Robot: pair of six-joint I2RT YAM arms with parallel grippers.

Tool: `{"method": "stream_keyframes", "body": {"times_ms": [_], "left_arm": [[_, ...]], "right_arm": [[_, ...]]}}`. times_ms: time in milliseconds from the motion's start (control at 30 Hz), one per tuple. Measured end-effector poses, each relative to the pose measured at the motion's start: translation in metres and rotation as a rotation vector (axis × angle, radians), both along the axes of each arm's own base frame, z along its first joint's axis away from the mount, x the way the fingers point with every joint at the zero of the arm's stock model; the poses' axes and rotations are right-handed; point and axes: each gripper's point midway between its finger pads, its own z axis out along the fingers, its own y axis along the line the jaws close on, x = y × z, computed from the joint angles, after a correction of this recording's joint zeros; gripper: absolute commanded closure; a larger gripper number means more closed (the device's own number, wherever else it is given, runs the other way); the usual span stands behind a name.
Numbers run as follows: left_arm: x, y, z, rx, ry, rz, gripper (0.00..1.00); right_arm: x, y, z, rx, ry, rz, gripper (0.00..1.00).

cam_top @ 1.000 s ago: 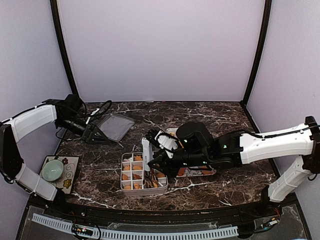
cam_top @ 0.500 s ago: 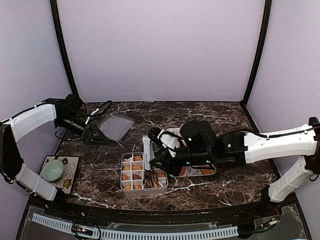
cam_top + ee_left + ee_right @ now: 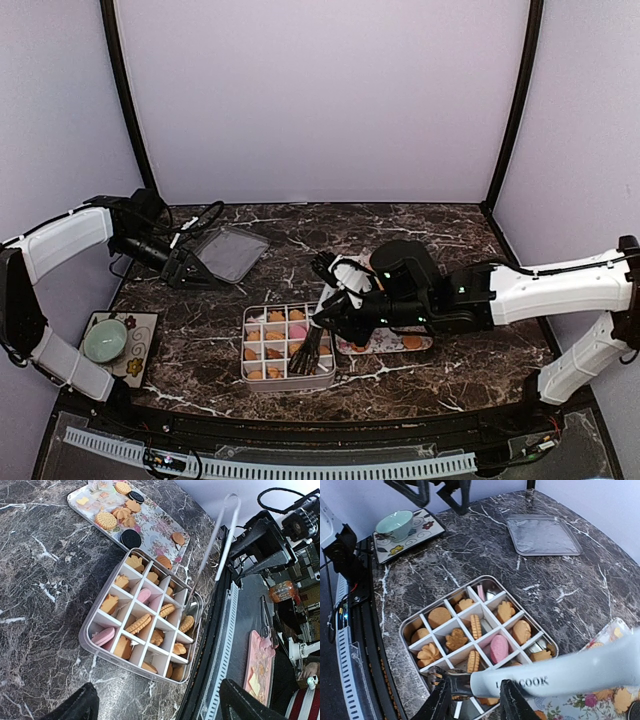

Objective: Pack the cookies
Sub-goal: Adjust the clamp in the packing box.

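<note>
We see the right gripper (image 3: 476,696), closed on white-handled metal tongs (image 3: 560,672), shifted toward three o'clock. The left gripper (image 3: 183,268) gapes wide, empty.

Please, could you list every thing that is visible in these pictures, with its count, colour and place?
divided box: one, white dividers, near middle of the table
cookies in the box: many, mostly golden-orange, some pink, in the compartments
flower-patterned tray: one, pale with flowers, beside the box
cookies on the tray: several, golden-orange and black
metal tongs: one, silver, tips over the box
clear lid: one, transparent, far left of the table
cup: one, pale green, on the small plate
small plate: one, white with flowers, near-left corner
table: one, dark marble
left gripper: open, empty
right gripper: holds the tongs
</note>
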Motion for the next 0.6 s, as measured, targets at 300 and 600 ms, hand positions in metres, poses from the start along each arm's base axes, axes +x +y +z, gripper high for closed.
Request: {"method": "stream_keyframes", "body": {"times_ms": [300,600], "left_arm": [[-0.001,0.000,0.000,-0.002,0.007,-0.002,0.16],[0.002,-0.001,0.002,-0.003,0.002,-0.003,0.16]], "right_arm": [[0.026,-0.019,-0.006,0.058,0.066,-0.094,0.58],[0.047,-0.034,-0.013,0.100,0.180,-0.251,0.51]]}}
